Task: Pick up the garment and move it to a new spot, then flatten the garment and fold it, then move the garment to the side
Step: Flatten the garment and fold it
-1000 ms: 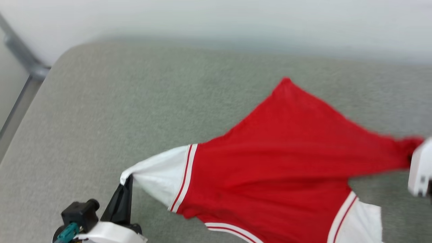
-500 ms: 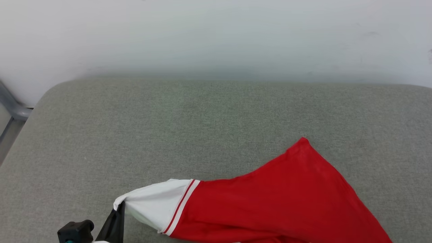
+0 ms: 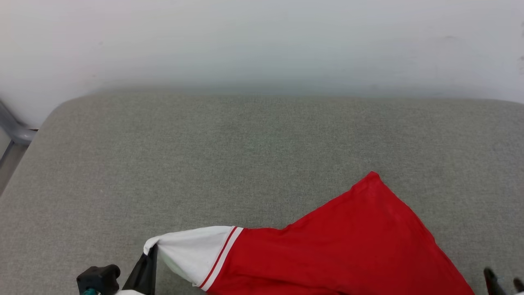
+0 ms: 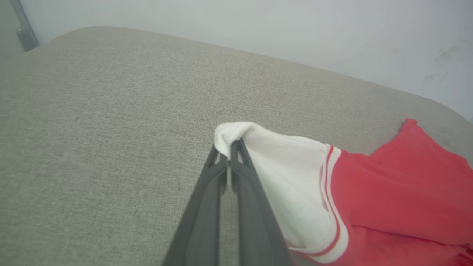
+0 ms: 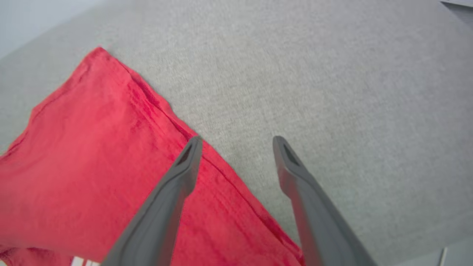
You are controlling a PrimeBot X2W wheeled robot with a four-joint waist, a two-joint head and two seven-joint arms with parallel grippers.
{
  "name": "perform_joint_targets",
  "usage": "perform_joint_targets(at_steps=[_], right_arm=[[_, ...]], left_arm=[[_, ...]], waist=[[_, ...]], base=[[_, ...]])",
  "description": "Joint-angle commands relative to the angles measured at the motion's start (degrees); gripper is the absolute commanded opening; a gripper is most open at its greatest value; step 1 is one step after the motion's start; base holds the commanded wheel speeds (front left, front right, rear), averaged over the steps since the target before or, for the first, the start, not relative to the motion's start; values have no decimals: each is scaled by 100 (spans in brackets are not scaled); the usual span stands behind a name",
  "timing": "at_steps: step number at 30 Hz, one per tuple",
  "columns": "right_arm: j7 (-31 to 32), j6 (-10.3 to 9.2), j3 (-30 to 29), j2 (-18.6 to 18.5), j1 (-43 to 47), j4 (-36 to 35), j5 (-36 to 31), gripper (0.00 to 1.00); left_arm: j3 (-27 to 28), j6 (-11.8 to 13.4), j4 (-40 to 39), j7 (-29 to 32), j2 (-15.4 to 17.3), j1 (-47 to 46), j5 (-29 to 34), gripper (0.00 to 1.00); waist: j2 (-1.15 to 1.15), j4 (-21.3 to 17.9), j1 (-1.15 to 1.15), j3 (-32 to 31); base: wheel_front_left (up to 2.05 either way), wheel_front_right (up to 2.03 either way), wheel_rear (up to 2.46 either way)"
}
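Now that our right gripper (image 5: pixel 238 143) has let go and stands wide over the edge of the shirt (image 3: pixel 339 250), our left gripper (image 4: pixel 227 157) alone pinches the sleeve (image 4: pixel 288 173); we judge flattening comes next

One right gripper (image 5: pixel 237 139): two dark grey fingers rising from the bottom edge, tips wide apart, nothing between them. One garment (image 5: pixel 92 147): creased red cloth across the left half of the frame, hem running diagonally behind the left-hand finger. One grey woven surface (image 5: pixel 351 92): upper and right frame.
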Motion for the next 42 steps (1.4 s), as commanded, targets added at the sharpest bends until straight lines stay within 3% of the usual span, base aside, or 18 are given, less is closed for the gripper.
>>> perform_joint_targets(at_steps=[1, 5, 10, 12, 17, 23, 30, 39, 40, 41, 42], right_arm=[[-489, -3, -1, 0, -249, 98, -28, 100], [-1487, -3, 354, -220, -750, 332, 198, 100], [-1682, -3, 690, -609, -1277, 645, 300, 100], [-1471, -2, 886, -821, -1556, 761, 309, 100], [-47, -3, 1629, -1508, -2306, 1020, 526, 100], [1330, -5, 2437, -1980, -3235, 1083, 636, 100], [1809, -2, 3262, -2315, -4037, 1462, 707, 100], [2335, -3, 3814, -2349, -4266, 2363, 1110, 100], [2418, -3, 3834, -2339, -4257, 2453, 1127, 87], [2481, -3, 3852, -2311, -4255, 2518, 1145, 44], [2486, -3, 3867, -2287, -4259, 2539, 1151, 11]], left_arm=[[-4, -22, 4, -29, 20, -127, -31, 0], [-40, -56, -12, -69, 20, -282, -27, 0], [-136, -114, -18, -130, -7, -468, 8, 0], [-159, -159, -25, -175, -10, -560, -1, 0], [-247, -235, 2, -293, -63, -815, -19, 0], [-349, -331, 95, -430, -117, -1144, -53, 0], [-462, -452, 295, -583, -173, -1558, -95, 0], [-555, -527, 555, -724, -197, -1842, -153, 0], [-560, -535, 575, -737, -199, -1860, -158, 0], [-569, -543, 603, -741, -200, -1870, -167, 0], [-576, -545, 631, -751, -204, -1873, -172, 0]], waist=[[0, 26, 1, 70], [0, 84, 1, 242], [0, 206, 1, 442], [0, 270, 1, 556], [0, 452, 1, 865], [0, 642, 1, 1230], [0, 834, 1, 1666], [0, 913, 1, 1904], [0, 914, 1, 1902], [0, 911, 1, 1899], [0, 907, 1, 1891]], base=[[0, 0, 0], [0, 0, 0], [0, 0, 0], [0, 0, 0], [0, 0, 0], [0, 0, 0], [0, 0, 0], [0, 0, 0], [0, 0, 0], [0, 0, 0], [0, 0, 0]])
